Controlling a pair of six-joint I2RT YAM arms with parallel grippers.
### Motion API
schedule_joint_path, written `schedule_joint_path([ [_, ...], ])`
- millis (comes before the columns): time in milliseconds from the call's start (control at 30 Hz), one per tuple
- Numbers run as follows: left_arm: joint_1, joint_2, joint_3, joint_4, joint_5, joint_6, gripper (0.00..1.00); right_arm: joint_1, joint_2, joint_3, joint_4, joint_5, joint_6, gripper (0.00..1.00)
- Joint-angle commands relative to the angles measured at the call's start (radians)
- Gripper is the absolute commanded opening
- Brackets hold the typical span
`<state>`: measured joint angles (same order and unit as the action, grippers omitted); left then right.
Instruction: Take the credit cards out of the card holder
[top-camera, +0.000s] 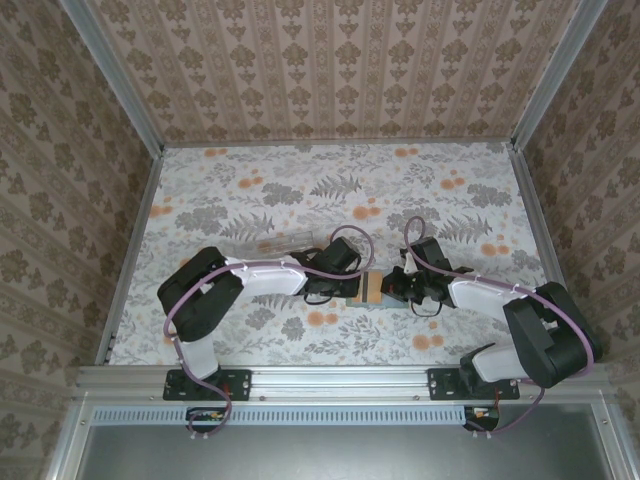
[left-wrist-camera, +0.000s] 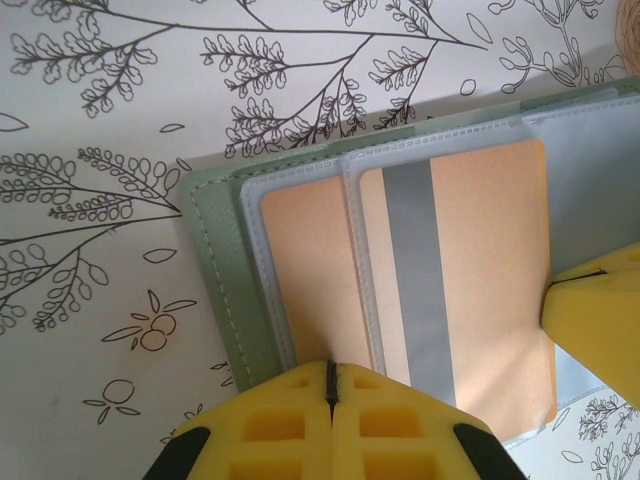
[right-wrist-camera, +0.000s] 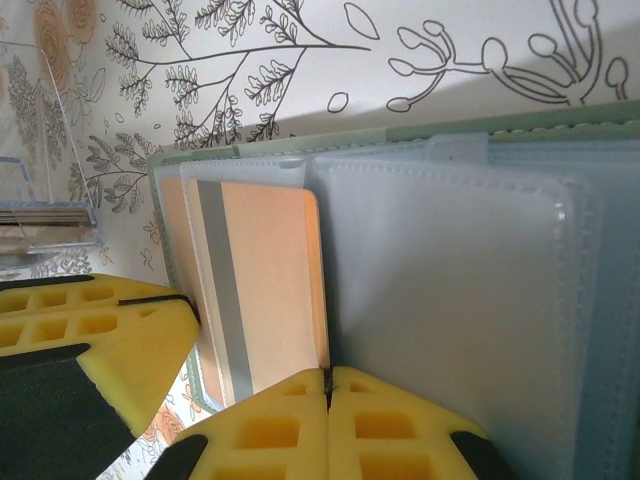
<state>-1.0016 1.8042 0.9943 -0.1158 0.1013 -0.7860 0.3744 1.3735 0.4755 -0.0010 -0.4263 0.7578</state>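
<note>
Evidently the card holder (left-wrist-camera: 215, 290) lies open on the floral table (left-wrist-camera: 100, 100) between the arms, with the tan-orange card (left-wrist-camera: 490, 260) tucked in a clear pocket. The left gripper (left-wrist-camera: 330, 395) and right gripper (right-wrist-camera: 328, 400), both closed tight, are at its left part and the card's right edge, the right one probably drawing the card out.

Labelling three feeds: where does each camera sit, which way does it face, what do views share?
Top external: above, behind the arms, looking down at the table; both arms, left gripper and right gripper meeting at the card holder.
Left wrist: looks down past its own shut fingers at the open card holder.
Right wrist: likewise, centred on its translucent pockets, own shut fingers at bottom.
Shared: both wrist views show the striped tan-orange card and the other gripper's finger.
</note>
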Motion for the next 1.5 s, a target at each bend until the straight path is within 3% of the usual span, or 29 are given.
schedule_joint_path([
  [0, 0.007, 0.008, -0.027, -0.083, -0.018, -0.007, 0.00, -0.007, -0.007, -0.010, -0.063, 0.024, -0.022, 0.00],
  [233, 0.009, 0.011, -0.028, -0.080, -0.017, -0.005, 0.00, -0.031, -0.057, -0.006, -0.139, 0.073, -0.048, 0.00],
  [667, 0.007, -0.003, -0.019, -0.077, -0.009, -0.001, 0.00, -0.047, -0.066, -0.021, -0.101, 0.025, -0.045, 0.00],
  [1133, -0.011, -0.084, 0.037, -0.118, -0.030, 0.036, 0.06, 0.027, 0.060, 0.057, -0.011, 0.012, 0.003, 0.00],
  [1467, -0.019, -0.120, 0.067, -0.184, -0.094, 0.052, 0.07, 0.040, 0.031, 0.069, -0.046, 0.032, -0.001, 0.00],
])
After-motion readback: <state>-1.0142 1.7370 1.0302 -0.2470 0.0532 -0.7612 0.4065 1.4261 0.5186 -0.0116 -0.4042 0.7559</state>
